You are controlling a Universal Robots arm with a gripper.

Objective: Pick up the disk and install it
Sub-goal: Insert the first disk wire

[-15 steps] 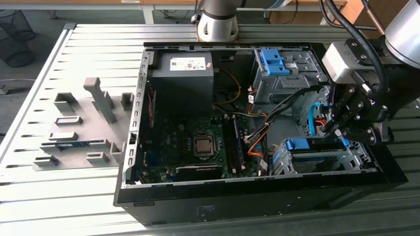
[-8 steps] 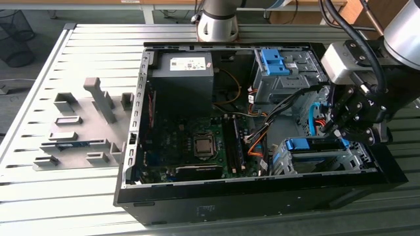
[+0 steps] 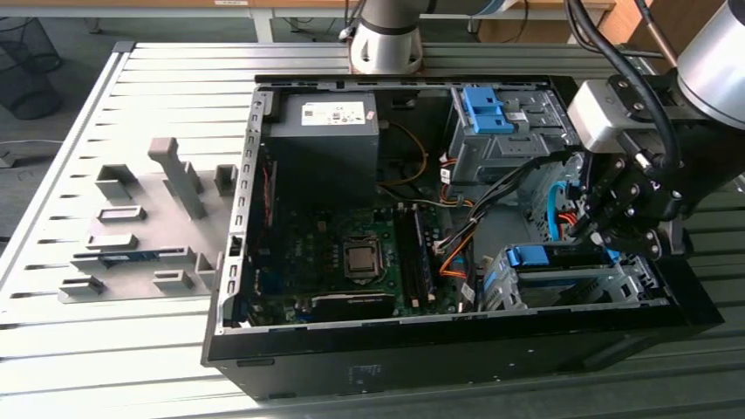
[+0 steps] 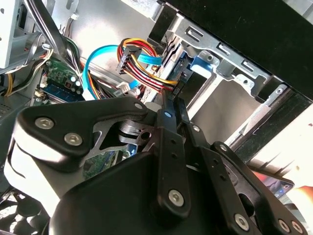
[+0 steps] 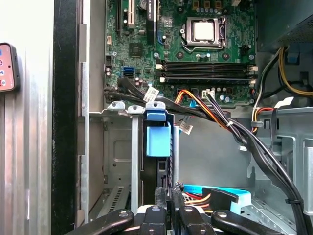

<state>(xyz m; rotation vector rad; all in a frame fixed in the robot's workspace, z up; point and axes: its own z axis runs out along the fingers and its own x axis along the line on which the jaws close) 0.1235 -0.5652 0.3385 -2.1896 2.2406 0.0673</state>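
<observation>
We are looking into an open computer case (image 3: 233,288) lying on a slatted metal table (image 3: 105,349), and we are judging the install step to be nearly finished. The disk (image 3: 547,258), known by its bright blue caddy, is sitting in the metal drive cage (image 3: 582,288) at the near corner on the exterior view's right; in the first wrist view its blue tab (image 5: 157,137) is standing between the cage rails. The gripper (image 3: 613,236) is hovering just above that bay. In the second wrist view the fingers (image 4: 168,132) are lying pressed together with nothing between them, so we are reading the claw as closed and empty. The coloured power cable (image 4: 146,73) and the light-blue data cable (image 4: 93,63) are hanging just beside the cage. A second blue bracket (image 3: 483,109) is sitting in the far bay, near the power supply (image 3: 326,131). The next move, we are judging, calls for care around those cables and a check that the caddy is fully seated.
</observation>
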